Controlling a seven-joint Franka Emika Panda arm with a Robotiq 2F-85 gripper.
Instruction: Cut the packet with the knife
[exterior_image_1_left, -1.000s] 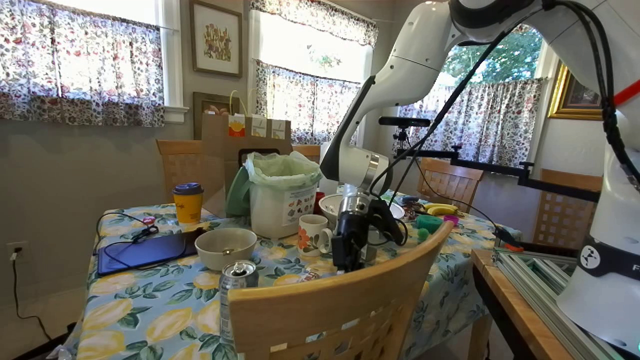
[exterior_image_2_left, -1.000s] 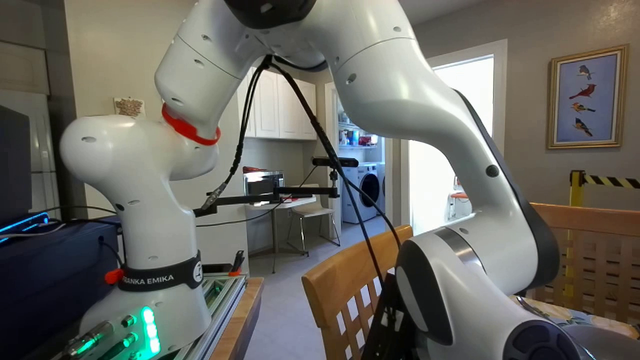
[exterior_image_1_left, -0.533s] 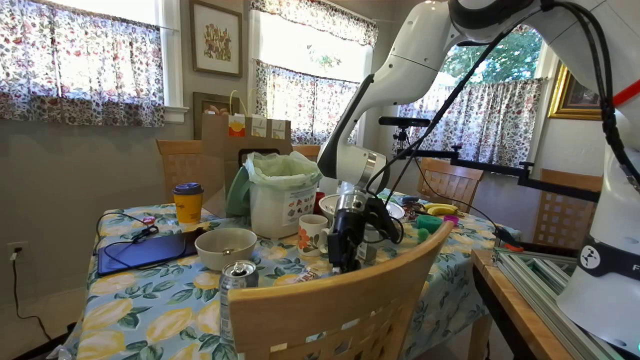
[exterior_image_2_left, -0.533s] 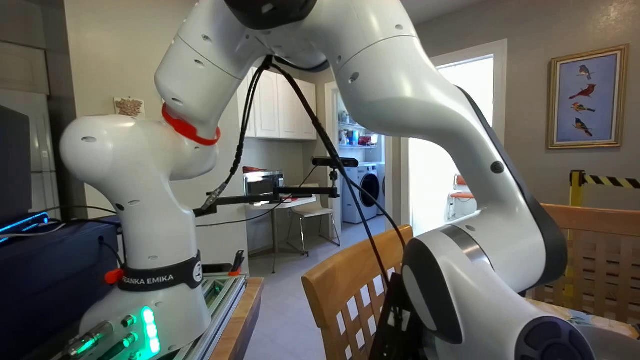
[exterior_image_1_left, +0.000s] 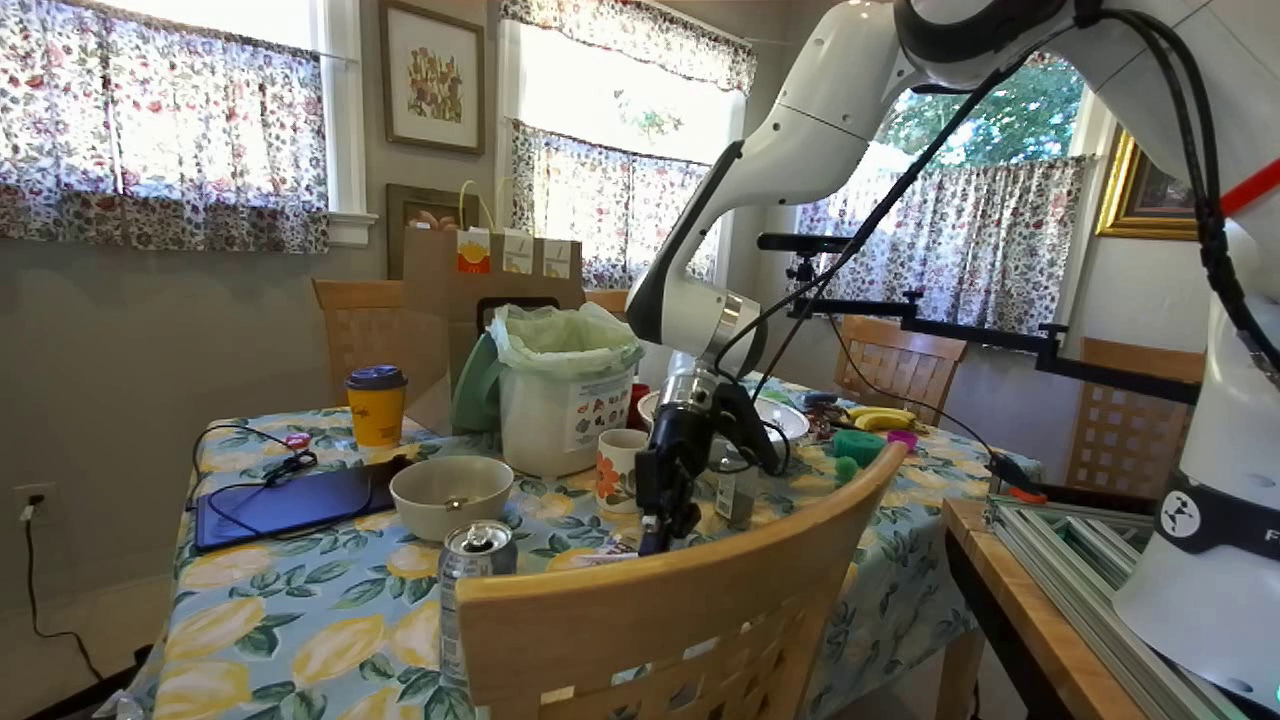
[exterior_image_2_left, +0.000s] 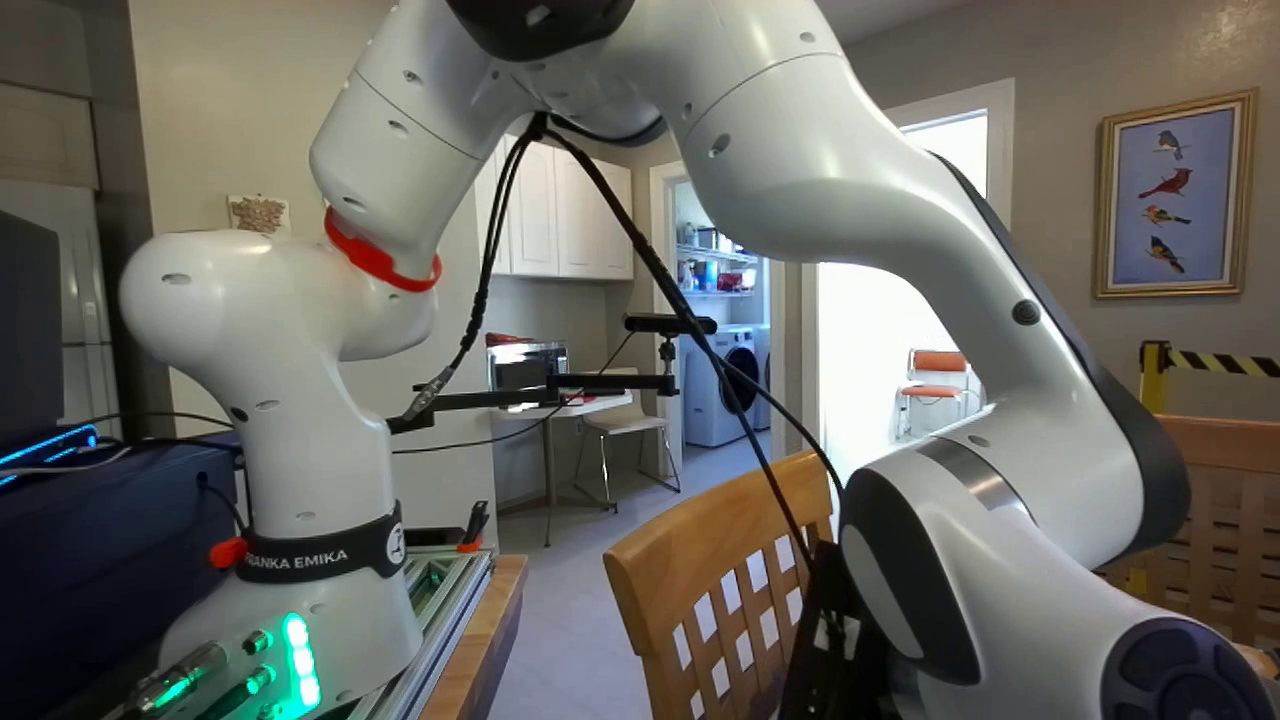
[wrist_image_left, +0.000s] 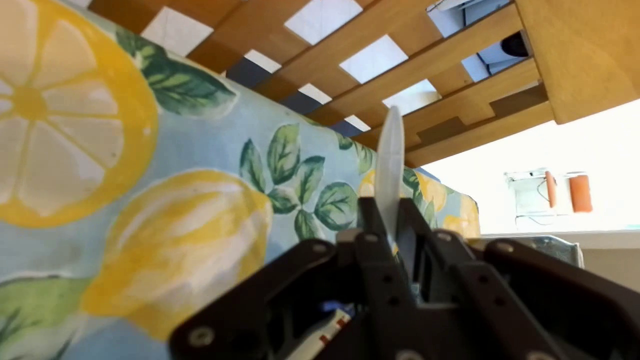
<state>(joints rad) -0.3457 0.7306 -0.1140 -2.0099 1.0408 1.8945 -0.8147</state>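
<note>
My gripper (wrist_image_left: 388, 212) is shut on the knife (wrist_image_left: 391, 155), whose pale, tapering end sticks out beyond the fingertips in the wrist view. How much of the knife lies behind the fingers is hidden. The packet (wrist_image_left: 320, 336), white with red marks, shows low in the wrist view, mostly covered by the dark finger linkage. In an exterior view the gripper (exterior_image_1_left: 660, 538) points down close above the tablecloth, just behind the chair back. The packet (exterior_image_1_left: 620, 547) lies there beside the fingertips, its near side partly cut off by the chair. Whether the knife touches it I cannot tell.
A wooden chair back (exterior_image_1_left: 680, 575) stands close in front of the gripper. Around it are a flowered mug (exterior_image_1_left: 613, 472), a small grey box (exterior_image_1_left: 737, 497), a bowl (exterior_image_1_left: 450, 500), a can (exterior_image_1_left: 474, 565) and a white lined bin (exterior_image_1_left: 540, 420). A dark blue flat device (exterior_image_1_left: 290, 508) lies farther left.
The arm has swung away from its base, carrying the gripper leftward in an exterior view toward the packet. The mug's handle is now covered and the grey box uncovered. The grip has stayed shut.
</note>
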